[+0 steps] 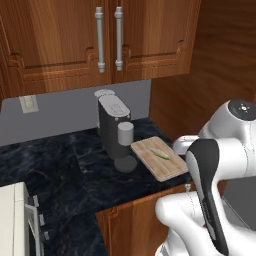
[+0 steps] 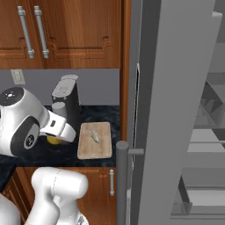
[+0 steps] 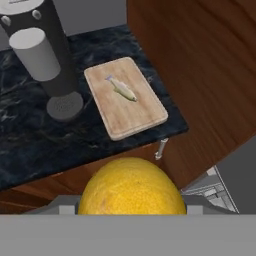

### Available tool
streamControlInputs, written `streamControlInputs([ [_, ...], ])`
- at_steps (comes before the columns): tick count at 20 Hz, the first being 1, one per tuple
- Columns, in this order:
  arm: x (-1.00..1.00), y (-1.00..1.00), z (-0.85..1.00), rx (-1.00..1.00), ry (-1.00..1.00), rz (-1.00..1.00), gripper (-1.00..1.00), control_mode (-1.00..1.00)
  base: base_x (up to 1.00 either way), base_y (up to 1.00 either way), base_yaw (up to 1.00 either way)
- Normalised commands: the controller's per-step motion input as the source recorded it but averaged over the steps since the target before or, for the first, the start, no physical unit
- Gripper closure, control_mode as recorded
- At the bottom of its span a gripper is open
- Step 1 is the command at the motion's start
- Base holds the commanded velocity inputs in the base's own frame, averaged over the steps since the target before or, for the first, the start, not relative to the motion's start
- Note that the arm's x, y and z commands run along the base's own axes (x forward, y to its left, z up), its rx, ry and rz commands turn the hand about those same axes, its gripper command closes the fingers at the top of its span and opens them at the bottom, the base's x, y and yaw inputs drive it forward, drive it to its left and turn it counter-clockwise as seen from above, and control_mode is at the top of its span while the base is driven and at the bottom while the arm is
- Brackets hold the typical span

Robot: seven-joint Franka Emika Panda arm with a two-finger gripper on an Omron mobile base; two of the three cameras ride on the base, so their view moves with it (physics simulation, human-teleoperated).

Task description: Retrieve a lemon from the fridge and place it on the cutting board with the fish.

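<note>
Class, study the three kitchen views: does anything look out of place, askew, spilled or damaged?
Nothing is spilled or damaged. The cutting board lies about square to the counter's edge, a little back from the lip, with the fish on it. The fridge door stands open. The lemon sits between the fingers, off the counter.

In the hand view you lose the lower part of the lemon [image 3: 131,186] behind the grey band, but the tool's fingertips show just above it. From the right base view, the arm covers most of the lemon [image 2: 53,139], leaving you just a yellow sliver. The fish [image 1: 159,152] is small, but in the hand view you can make out its body and tail.
</note>
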Motion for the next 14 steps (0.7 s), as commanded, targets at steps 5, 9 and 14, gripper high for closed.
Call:
streamControlInputs([
  [5,0.27,-0.12,-0.31,0.0,0.01,-0.05,1.0,-1.0,0.0,0.0,0.0],
  [9,0.34,-0.08,-0.1,0.04,0.04,-0.12,1.0,-1.0,0.0,0.0,0.0],
  [14,0.16,-0.05,-0.15,0.03,0.01,-0.15,1.0,-1.0,0.0,0.0,0.0],
])
